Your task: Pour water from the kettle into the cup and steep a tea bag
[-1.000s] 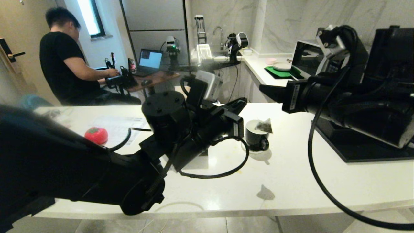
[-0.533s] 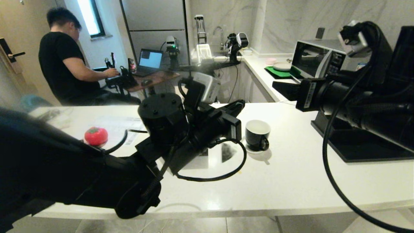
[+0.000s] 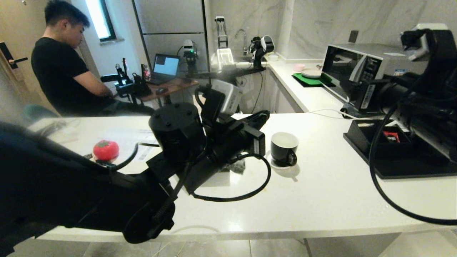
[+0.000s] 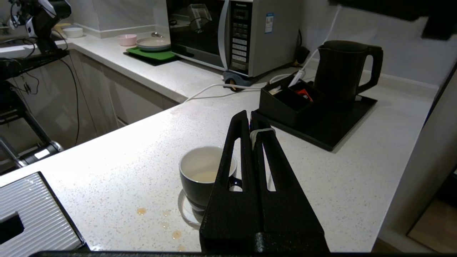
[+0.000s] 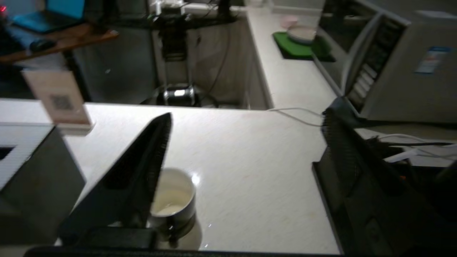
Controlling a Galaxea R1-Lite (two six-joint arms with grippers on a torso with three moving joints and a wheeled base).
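Near: my left gripper (image 4: 250, 117) pressed shut on the tea bag's string | Centre: glossy cup (image 3: 283, 148) on saucer, speckled white counter (image 3: 321, 192) | Right: my right gripper (image 5: 246, 117) spread wide, empty | Upper right: matte kettle (image 4: 342, 69) on black tray (image 4: 332, 125) | Far: microwave (image 3: 360, 67).

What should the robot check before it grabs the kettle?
1. Small glossy black mug upright on its white saucer: ok.
2. Tea bag inside the mug: not ok, only a little pale liquid shows.
3. Tall matte black electric kettle upright on the flat black tray: ok.
4. Right end effector open for grasping: ok.
5. Left end effector empty: not ok, shut on the tea bag's string.
6. White speckled counter dry: not ok, brownish drops beside the saucer.
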